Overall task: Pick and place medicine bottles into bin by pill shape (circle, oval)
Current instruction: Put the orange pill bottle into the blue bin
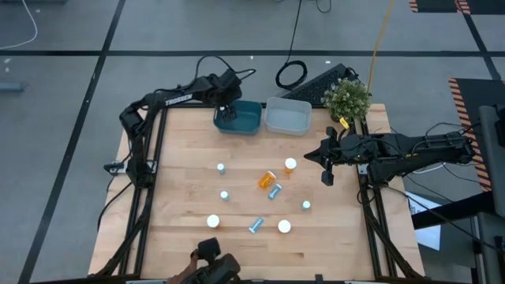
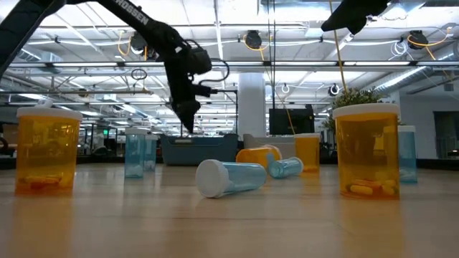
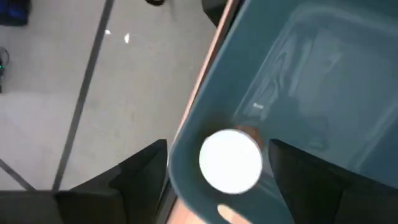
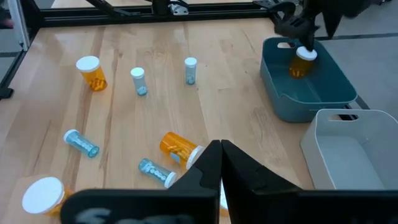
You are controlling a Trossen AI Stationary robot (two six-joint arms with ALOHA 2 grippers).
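My left gripper (image 1: 227, 110) hangs open over the blue bin (image 1: 246, 120) at the table's far edge. An orange bottle with a white cap (image 3: 230, 160) stands upright inside the bin between the spread fingers, with a gap showing beside the cap. The right wrist view shows this bottle (image 4: 302, 62) just under the gripper. My right gripper (image 1: 327, 170) is shut and holds nothing, above the table's right side. Several more orange and pale-blue bottles are scattered mid-table, some upright (image 1: 290, 165), some lying on their sides (image 1: 267, 180).
A clear-white bin (image 1: 288, 117) stands right of the blue one. A potted plant (image 1: 347, 99) and a keyboard (image 1: 323, 83) sit at the far right corner. Bare wood lies on the table's left side and between the bins and the bottles.
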